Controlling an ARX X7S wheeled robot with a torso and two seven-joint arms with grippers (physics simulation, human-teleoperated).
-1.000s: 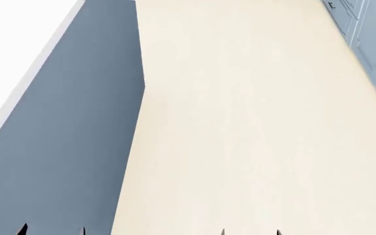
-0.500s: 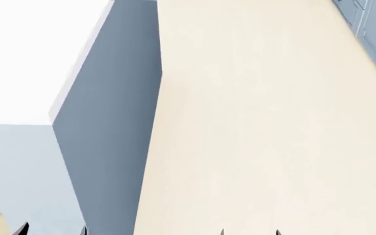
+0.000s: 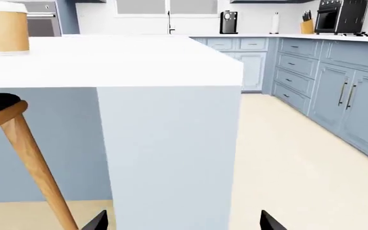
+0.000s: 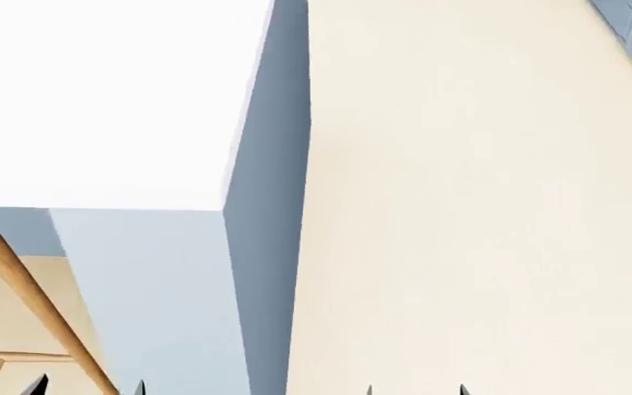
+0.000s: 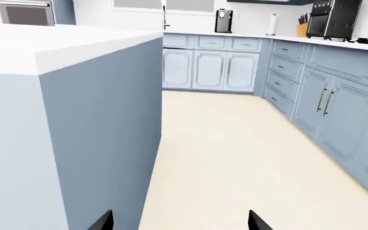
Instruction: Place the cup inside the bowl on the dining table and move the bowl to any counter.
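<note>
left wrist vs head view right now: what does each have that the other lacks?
Only the left wrist view shows the cup standing on the white tabletop, plus the far counter with a coffee machine, a knife block and a black oven. Only the head view shows the right hand, its tips spread at the frame's lower edge. Both share the tabletop's corner, the blue-grey panel below it, a wooden stool leg, the cream floor, the blue cabinets and the left hand, open. The bowl's edge appears only in the left wrist view.
</note>
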